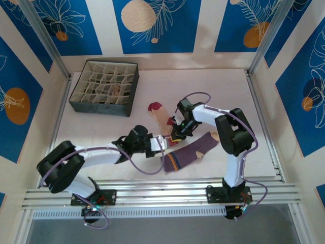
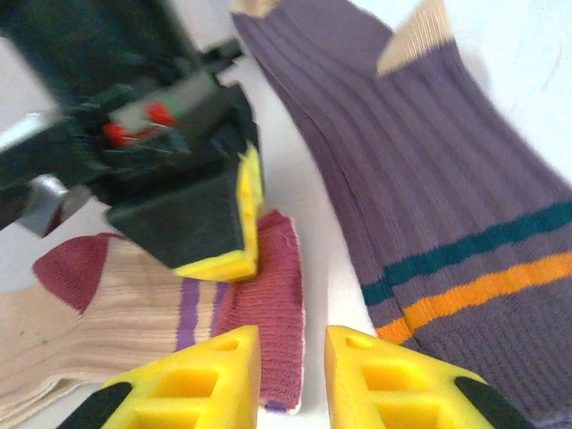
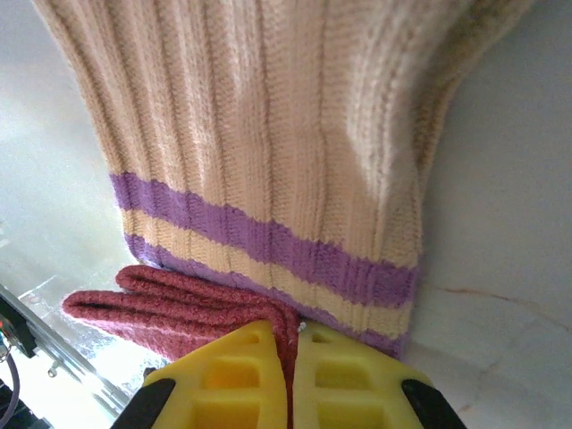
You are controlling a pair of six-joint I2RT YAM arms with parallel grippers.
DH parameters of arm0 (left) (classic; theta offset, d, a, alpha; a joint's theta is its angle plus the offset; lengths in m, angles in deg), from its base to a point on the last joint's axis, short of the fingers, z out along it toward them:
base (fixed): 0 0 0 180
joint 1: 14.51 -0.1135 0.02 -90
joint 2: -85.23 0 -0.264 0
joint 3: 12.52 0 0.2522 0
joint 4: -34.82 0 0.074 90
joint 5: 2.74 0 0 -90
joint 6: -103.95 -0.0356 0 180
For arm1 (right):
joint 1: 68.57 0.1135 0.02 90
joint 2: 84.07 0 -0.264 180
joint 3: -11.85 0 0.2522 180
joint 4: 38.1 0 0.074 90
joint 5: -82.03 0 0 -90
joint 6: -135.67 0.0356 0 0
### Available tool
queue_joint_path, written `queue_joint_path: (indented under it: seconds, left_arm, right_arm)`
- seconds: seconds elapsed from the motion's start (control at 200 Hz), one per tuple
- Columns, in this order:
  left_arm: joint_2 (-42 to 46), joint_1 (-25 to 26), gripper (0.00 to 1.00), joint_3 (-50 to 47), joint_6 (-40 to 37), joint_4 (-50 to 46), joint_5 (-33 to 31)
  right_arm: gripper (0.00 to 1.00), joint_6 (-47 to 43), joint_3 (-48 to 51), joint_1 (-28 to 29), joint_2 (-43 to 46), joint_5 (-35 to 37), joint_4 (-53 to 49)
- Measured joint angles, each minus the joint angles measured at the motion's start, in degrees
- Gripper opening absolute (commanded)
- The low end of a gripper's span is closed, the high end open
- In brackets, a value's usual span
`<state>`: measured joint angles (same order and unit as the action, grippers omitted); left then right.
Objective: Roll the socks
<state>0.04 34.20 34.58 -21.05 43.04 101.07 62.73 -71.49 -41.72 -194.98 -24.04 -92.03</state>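
While parted narrowly and empty, just short of the folded red cuff: left end effector point(image 2: 292, 347), poised at the near end of the cream sock point(image 1: 161, 119) lying on the tabletop point(image 1: 228, 91). Right end effector point(image 3: 290, 344) clamped shut on that cuff, with the purple sock point(image 1: 190, 152) flat to the right. Judged step: start of a roll; next, turning the pinched cuff over toward the red toe without fabric slipping.

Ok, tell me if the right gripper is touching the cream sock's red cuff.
Touching: the right wrist view shows the right gripper pinching the red cuff between shut fingers.
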Motion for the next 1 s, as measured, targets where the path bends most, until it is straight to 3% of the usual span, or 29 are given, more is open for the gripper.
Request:
queue_joint_path:
  seconds: [0.245,0.455,0.57,0.64,0.69,0.735,0.825,1.0]
  left_arm:
    - [-9.84,1.90,0.40,2.12,-8.35,2.69,-5.29]
    - [-14.32,2.16,0.40,4.72,-11.54,5.07,-7.08]
    - [-15.45,2.43,0.29,5.66,-12.59,5.53,-7.28]
    - [-16.15,2.56,0.15,6.16,-13.27,5.42,-7.30]
    - [-16.63,2.58,0.07,6.67,-13.03,5.14,-7.74]
    - [-16.90,2.56,0.00,7.28,-13.42,4.76,-7.56]
    - [-16.90,2.05,0.00,8.76,-12.02,2.21,-5.73]
    - [-16.90,-2.14,0.00,12.00,-5.33,-4.61,5.49]
  right_arm:
    - [0.00,-1.05,-0.76,-0.22,-0.55,-0.22,-1.90]
    - [0.00,-1.95,-0.83,-0.74,-0.83,-1.14,-2.86]
    - [0.00,-2.25,-0.83,-1.18,-1.07,-2.16,-3.10]
    - [0.03,-2.62,-0.83,-1.40,-1.11,-2.38,-3.39]
    - [0.09,-2.93,-0.83,-1.42,-1.11,-2.51,-3.43]
    - [0.22,-3.26,-0.81,-1.68,-1.09,-2.60,-3.39]
    - [0.33,-2.95,0.72,-3.17,-0.35,-5.66,-1.77]
    - [0.32,-1.31,6.73,-7.26,5.03,-9.97,1.99]
